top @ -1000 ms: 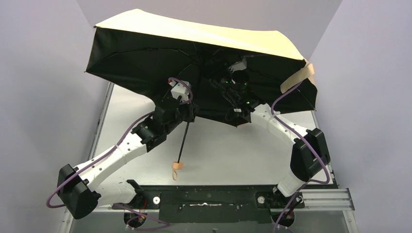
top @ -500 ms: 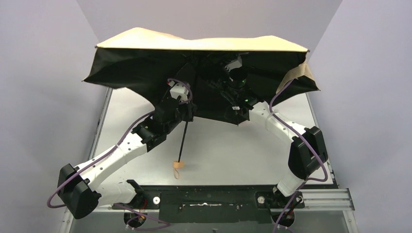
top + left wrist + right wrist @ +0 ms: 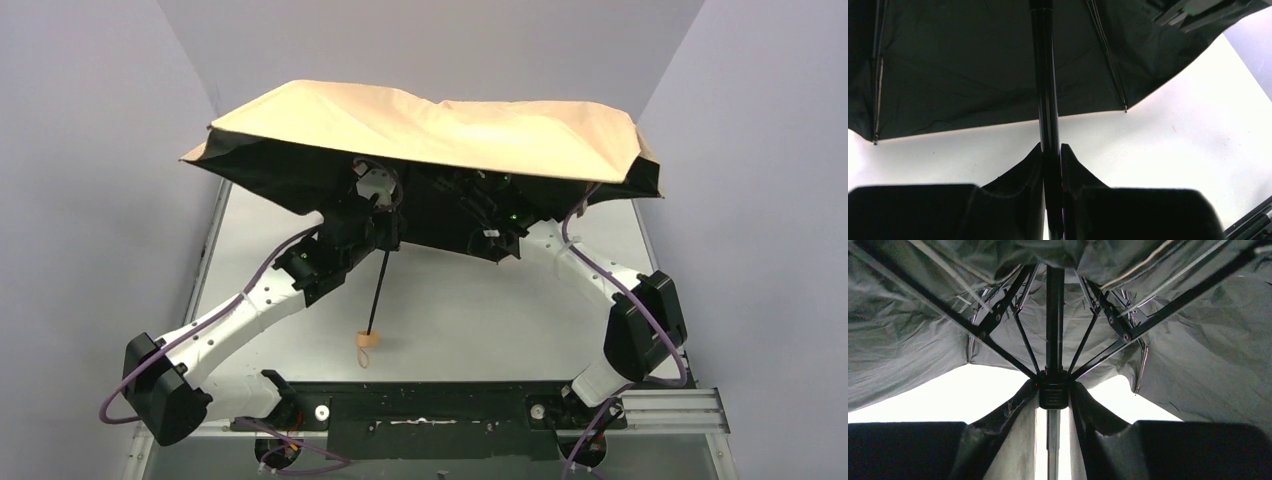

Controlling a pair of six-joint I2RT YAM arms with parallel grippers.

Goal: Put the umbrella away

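Observation:
The umbrella (image 3: 430, 130) is open, its beige-tan canopy sagging over both arms, black underneath. Its thin black shaft (image 3: 378, 290) slants down to a small tan handle with loop (image 3: 367, 342) hanging above the table. My left gripper (image 3: 375, 225) is shut on the shaft (image 3: 1045, 100), which runs up between the fingertips (image 3: 1035, 155). My right gripper (image 3: 480, 215) sits under the canopy, shut on the black runner (image 3: 1053, 392) where the ribs (image 3: 998, 315) meet the shaft. The strap is hidden.
The white table (image 3: 480, 310) has a black rail (image 3: 430, 410) along its near edge, with both arm bases on it. Grey walls close in the left, back and right. The canopy's edge hangs near the right wall.
The canopy has tipped forward and down, so its tan top now shows and the black underside is mostly hidden. The right gripper has stayed at about the same height. The left gripper stays on the shaft.

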